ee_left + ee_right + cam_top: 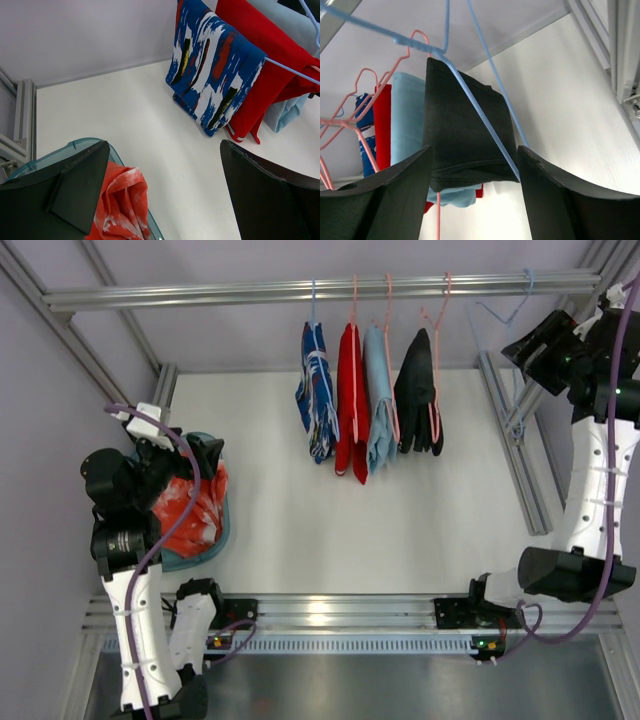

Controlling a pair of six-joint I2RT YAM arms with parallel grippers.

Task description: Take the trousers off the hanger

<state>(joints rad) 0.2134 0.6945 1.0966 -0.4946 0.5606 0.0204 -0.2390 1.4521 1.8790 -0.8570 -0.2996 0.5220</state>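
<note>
The orange-red mottled trousers (195, 512) (122, 200) lie crumpled in a teal basket (224, 530) (75, 146) at the left of the table. My left gripper (185, 455) (164, 145) hovers well above them, open, with nothing between its fingers. The light-blue hanger (497, 316) (470, 95) hangs bare from the rail (200, 292) at the far right. My right gripper (522, 345) (474, 150) is up beside it, open. The hanger's thin wire runs down between the fingers, close to the right one, and is not clamped.
On the rail hang a blue-and-white garment (316, 390) (215, 70), a red one (350, 400), a light-blue one (379, 400) and a black one (418, 390) (465, 135), three of them on pink hangers (365, 125). Aluminium frame posts (520, 450) stand along the right side.
</note>
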